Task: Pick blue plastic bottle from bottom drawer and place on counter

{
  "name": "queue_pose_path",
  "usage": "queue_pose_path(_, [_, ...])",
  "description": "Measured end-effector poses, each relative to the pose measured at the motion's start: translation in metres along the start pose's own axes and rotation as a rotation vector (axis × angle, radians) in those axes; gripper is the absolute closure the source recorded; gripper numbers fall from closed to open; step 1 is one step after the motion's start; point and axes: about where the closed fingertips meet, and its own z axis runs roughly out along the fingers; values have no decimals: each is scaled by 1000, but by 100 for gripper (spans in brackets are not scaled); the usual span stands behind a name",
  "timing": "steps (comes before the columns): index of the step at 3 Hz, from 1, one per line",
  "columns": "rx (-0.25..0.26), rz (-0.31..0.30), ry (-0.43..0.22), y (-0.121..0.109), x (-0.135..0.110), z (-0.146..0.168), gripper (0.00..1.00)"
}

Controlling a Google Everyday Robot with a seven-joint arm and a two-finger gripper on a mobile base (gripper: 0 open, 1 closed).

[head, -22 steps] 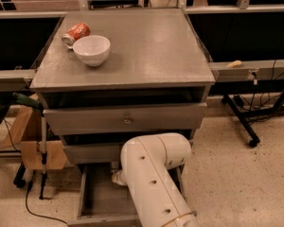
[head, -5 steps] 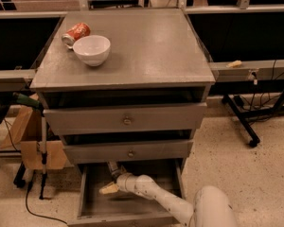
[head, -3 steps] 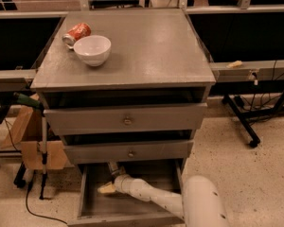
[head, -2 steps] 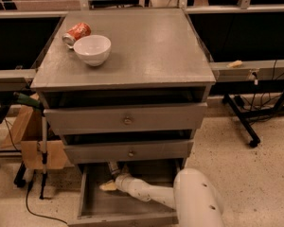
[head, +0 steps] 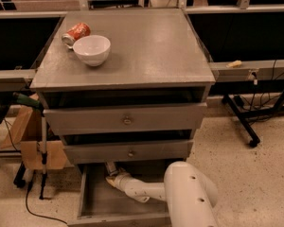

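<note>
Camera view, nearest first: the bulky white arm link (head: 189,195) fills the lower right, a little larger and further left than it was just before. Its slim white forearm (head: 142,191) reaches left into the pulled-out grey wooden bottom drawer (head: 97,205). The pale end effector (head: 113,179) sits low at the back left of that drawer, almost where it was in the earlier frames. Whether it is open or closed on anything cannot be told. The small pale bluish plastic bottle (head: 110,168) leans just behind and above it, at the drawer's rear, partly hidden under the front of the middle grey drawer (head: 156,150).

Three drawers are stacked in all, the middle one and the top grey drawer (head: 85,119) each partly pulled out, with one small brass knob apiece. On the flat grey worktop (head: 151,46) one white ceramic bowl (head: 91,49) stands near the left edge, with one orange-red soda can (head: 75,33) lying on its side just behind it, both unmoved. A brown cardboard box (head: 26,141) sits left of the cabinet and a black wheeled frame leg (head: 241,122) stands to its right
</note>
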Motion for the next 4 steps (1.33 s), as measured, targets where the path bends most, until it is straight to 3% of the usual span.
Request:
queue_pose_path(2, [-5,11,45,1,0,0,86])
queue_pose_path(3, [-5,10,87,-1,3,-12,100])
queue_pose_path(4, [4,-10,115,-3,4,-35,100])
